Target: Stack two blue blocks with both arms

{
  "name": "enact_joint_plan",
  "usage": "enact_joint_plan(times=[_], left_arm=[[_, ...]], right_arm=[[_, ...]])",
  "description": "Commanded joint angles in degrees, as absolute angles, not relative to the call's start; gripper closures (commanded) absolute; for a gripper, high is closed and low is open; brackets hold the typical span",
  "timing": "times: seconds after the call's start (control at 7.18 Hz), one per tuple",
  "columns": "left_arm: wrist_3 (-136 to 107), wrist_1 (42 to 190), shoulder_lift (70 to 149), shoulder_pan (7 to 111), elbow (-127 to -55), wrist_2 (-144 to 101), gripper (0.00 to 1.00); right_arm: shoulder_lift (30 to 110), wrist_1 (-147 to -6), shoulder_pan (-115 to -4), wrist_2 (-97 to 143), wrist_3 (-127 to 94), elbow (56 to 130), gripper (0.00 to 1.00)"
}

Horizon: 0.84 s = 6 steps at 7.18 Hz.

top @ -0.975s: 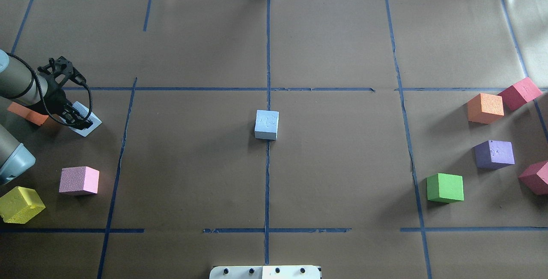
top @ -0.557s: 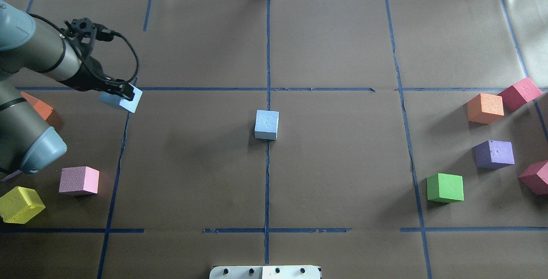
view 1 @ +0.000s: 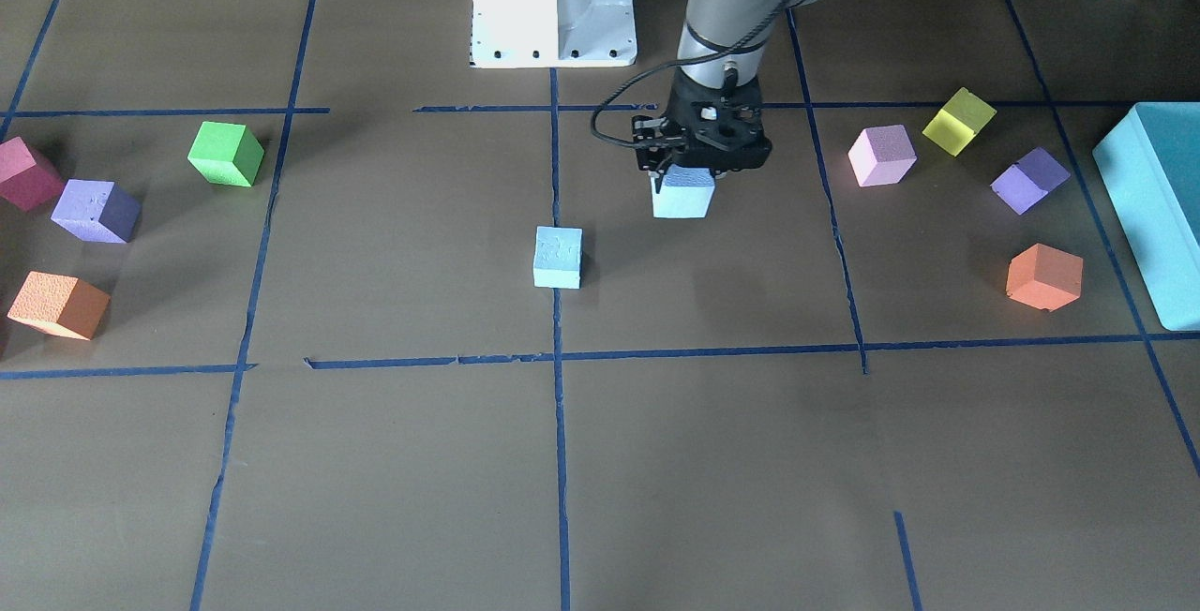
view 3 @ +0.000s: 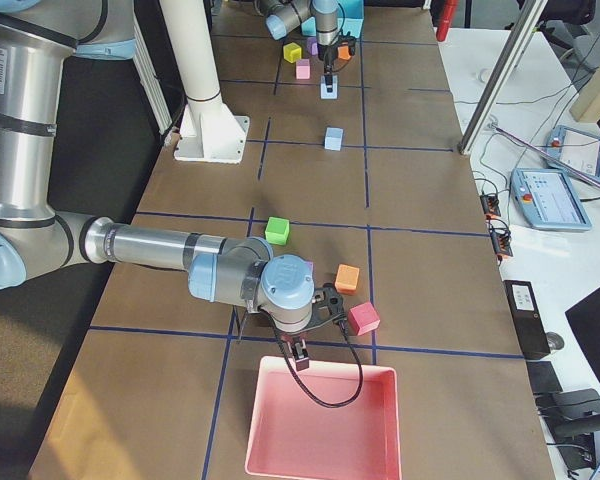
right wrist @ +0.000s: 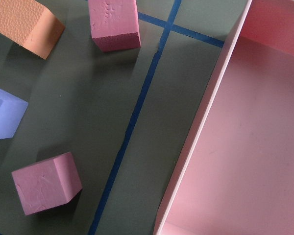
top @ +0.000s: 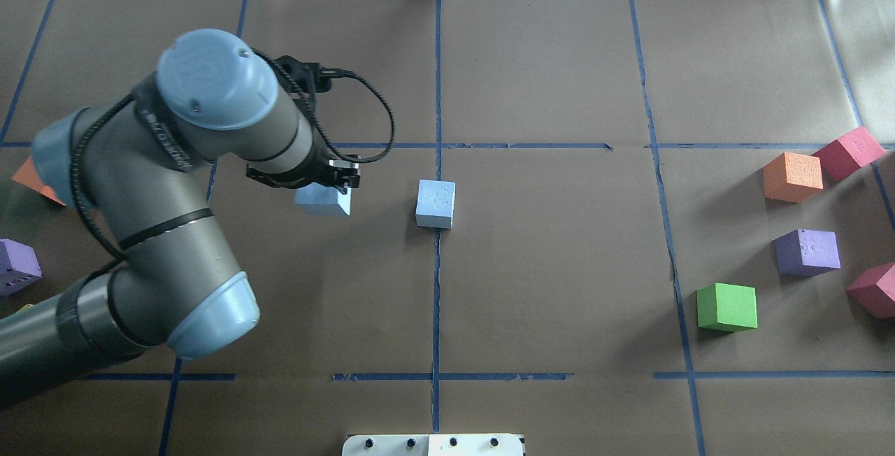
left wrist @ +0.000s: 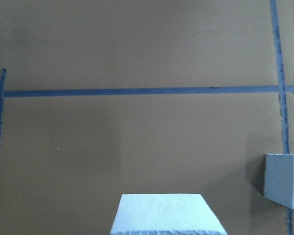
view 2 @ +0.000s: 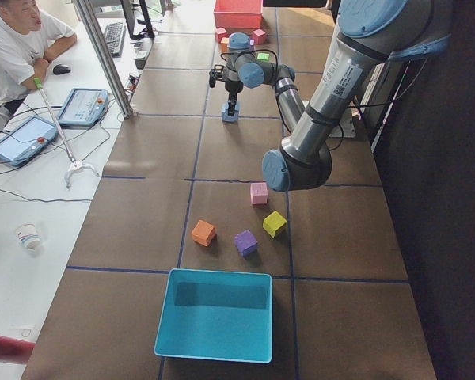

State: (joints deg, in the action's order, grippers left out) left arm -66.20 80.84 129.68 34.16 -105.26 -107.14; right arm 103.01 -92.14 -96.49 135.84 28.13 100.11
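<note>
My left gripper [top: 328, 180] is shut on one pale blue block [top: 323, 201] and holds it just left of the table's middle in the overhead view. The gripper [view 1: 701, 150] and its block [view 1: 682, 195] also show in the front view. The left wrist view shows the held block [left wrist: 166, 215] at its bottom edge. The second blue block [top: 435, 203] sits on the centre tape line, apart from the held one, and shows in the front view [view 1: 558, 257] and the left wrist view [left wrist: 284, 180]. My right gripper [view 3: 298, 355] hangs by a pink tray; I cannot tell whether it is open or shut.
Green [top: 727, 307], purple [top: 807, 252], orange [top: 792, 176] and red [top: 849, 152] cubes lie at the right. Pink [view 1: 881, 155], yellow [view 1: 958, 121], purple [view 1: 1029, 180] and orange [view 1: 1043, 276] cubes lie by the teal box [view 1: 1153, 208]. The pink tray [view 3: 320, 420] stands at the right end.
My left arm has lifted the blue block from the table's left side and carried it rightward to near the centre block. The centre block has not moved.
</note>
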Motion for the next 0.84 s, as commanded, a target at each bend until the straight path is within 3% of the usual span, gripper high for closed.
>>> enact_joint_plan(times=[0.0,0.42,0.7], left_arm=[[-66.89,80.94,139.71,31.83,-93.91,-104.94,0.55],[-65.92,83.58,146.77,31.82,-81.94,-105.03,0.54],[-63.47,83.76,145.64,30.33,-81.74,-105.03,0.52]], right_arm=[[103.09,-92.11,-96.50,135.88,28.21,100.11,0.00],[103.10,-92.02,-96.50,135.88,28.21,100.11,0.00],[103.18,-92.02,-96.50,135.79,28.21,100.02,0.00]])
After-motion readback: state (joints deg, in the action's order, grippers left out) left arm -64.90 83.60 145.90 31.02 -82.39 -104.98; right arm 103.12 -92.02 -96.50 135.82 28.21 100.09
